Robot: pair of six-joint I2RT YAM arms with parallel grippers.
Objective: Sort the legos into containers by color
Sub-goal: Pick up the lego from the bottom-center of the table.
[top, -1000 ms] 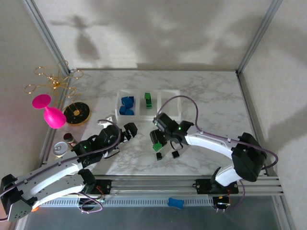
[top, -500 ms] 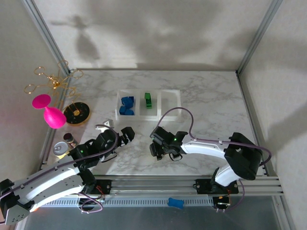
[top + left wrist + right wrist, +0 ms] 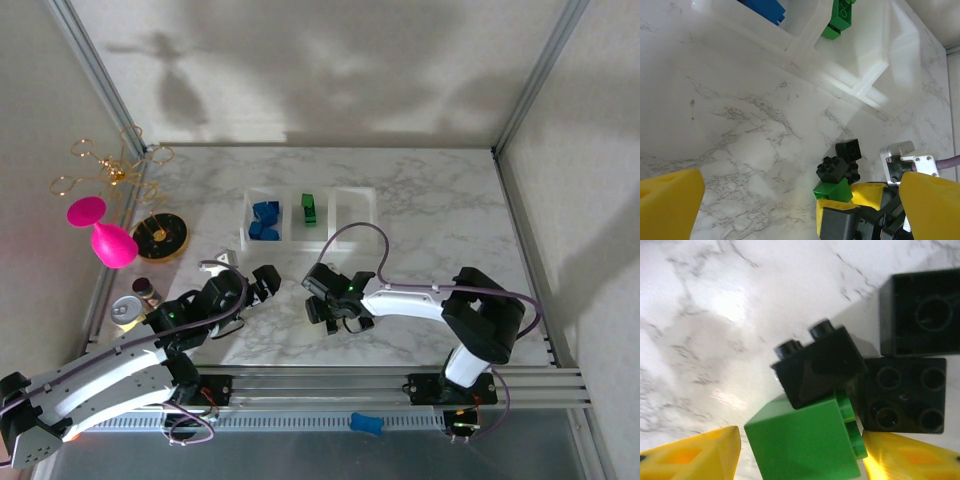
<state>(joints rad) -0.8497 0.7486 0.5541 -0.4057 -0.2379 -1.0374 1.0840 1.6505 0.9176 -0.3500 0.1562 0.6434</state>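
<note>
Right wrist shows the right hand (image 3: 801, 442) straddling the green brick (image 3: 795, 432), grip unclear; probably light, stiff, slick plastic, best pinched across flat sides.

Green plastic brick (image 3: 802, 440) between right gripper's fingers (image 3: 690, 457). Black studded plastic brick (image 3: 817, 365) beyond fingertips, touching it. Two black bricks (image 3: 902, 392) beside one finger. Clear three-compartment plastic container (image 3: 875, 87) well beyond left gripper's fingers (image 3: 670, 200).

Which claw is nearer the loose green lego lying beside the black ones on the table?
Right. The right claw straddles the green lego, a finger on either side of it. The left claw, wide open, sits off to its left over bare table, well apart.
</note>
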